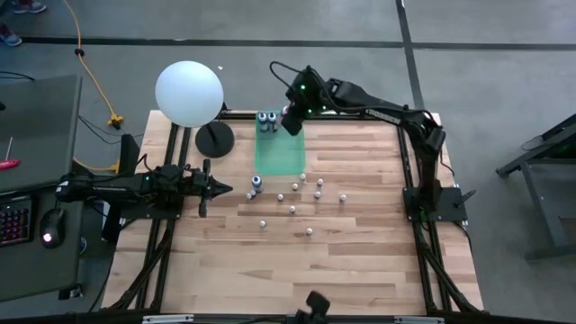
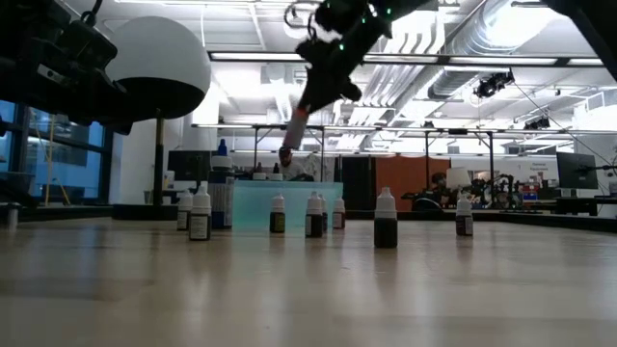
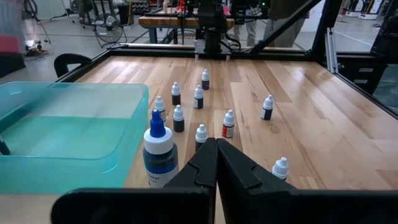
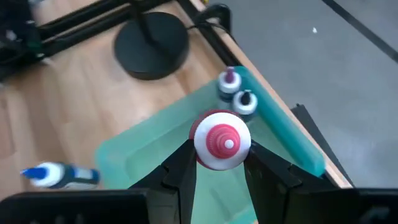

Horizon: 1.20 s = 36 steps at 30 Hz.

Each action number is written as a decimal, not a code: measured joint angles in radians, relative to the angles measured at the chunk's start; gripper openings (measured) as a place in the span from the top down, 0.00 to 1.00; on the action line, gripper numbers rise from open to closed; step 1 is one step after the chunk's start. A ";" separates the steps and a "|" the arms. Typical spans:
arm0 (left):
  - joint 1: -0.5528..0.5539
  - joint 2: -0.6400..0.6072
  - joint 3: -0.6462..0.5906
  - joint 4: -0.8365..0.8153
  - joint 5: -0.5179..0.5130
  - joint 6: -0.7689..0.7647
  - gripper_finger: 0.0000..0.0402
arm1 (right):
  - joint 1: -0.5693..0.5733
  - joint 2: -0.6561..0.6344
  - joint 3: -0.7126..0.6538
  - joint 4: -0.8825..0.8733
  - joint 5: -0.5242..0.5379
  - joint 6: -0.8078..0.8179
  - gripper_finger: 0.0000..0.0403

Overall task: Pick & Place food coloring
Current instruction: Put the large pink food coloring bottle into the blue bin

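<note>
L arm waiting at table's left edge; left gripper (image 1: 216, 187) sitting with fingers pressed together, holding nothing, pointing across toward the bottles; white ball lamp (image 1: 189, 93) standing behind it on its black base (image 1: 214, 139).

Next rightward: blue-capped bottle (image 1: 256, 184), one of the larger ones, standing on the wood just beside the green tray's near edge; not yet moved.

Centre: green tray (image 1: 279, 153) lying at the far side of table; two bottles (image 1: 267, 119) already sitting in its far corner; rest of tray bare.

Over the tray: right gripper (image 4: 219, 163) hanging above it, fingers clamping a red-and-white bottle (image 4: 221, 140) on both sides, cap pointing at the wrist cam; bottle is airborne, not touching tray.

Right of the blue one: roughly ten small white-capped bottles (image 1: 317, 192) standing scattered on the wood near the tray, mostly apart from one another.

Judging progress: early; two placed, a third looking abt to be set down, most of the lot remaining on the table.
</note>
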 joint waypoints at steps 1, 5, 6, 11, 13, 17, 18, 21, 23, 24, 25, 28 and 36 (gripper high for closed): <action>0.000 0.000 0.000 0.000 0.000 0.000 1.00 | -0.013 0.010 0.000 0.001 -0.004 -0.002 0.72; 0.000 0.000 0.000 0.000 0.000 0.000 1.00 | -0.057 0.056 0.000 0.009 -0.033 0.000 0.73; 0.000 0.000 0.000 0.000 0.000 0.000 1.00 | -0.064 0.069 0.000 0.022 -0.046 0.001 0.72; 0.000 0.000 0.000 0.000 0.000 0.000 1.00 | -0.083 0.125 0.000 0.087 -0.059 0.001 0.72; 0.000 0.000 0.000 0.000 0.000 0.000 1.00 | -0.088 0.143 0.000 0.081 -0.061 0.001 0.73; 0.000 0.000 0.000 0.000 0.000 0.000 1.00 | -0.093 0.167 -0.001 0.066 -0.066 0.001 0.72; 0.000 0.000 0.000 0.000 0.000 0.000 1.00 | -0.093 0.171 -0.001 0.069 -0.066 0.001 0.72; 0.000 0.000 0.000 0.000 0.000 0.000 1.00 | -0.093 0.189 0.000 0.081 -0.064 0.000 0.72; 0.000 0.000 0.000 0.000 0.000 0.000 1.00 | -0.093 0.208 0.000 0.081 -0.061 -0.003 0.73; 0.000 0.000 0.000 0.000 0.000 0.000 1.00 | -0.093 0.217 -0.001 0.086 -0.061 -0.002 0.73; 0.000 0.000 0.000 0.000 0.000 0.000 1.00 | -0.093 0.223 -0.002 0.092 -0.064 0.002 0.72; 0.000 0.000 0.000 0.000 0.000 0.000 1.00 | -0.092 0.233 -0.002 0.118 -0.066 0.004 0.71; 0.000 0.000 0.000 0.000 0.000 0.000 1.00 | -0.108 0.233 0.004 0.147 -0.034 0.008 0.72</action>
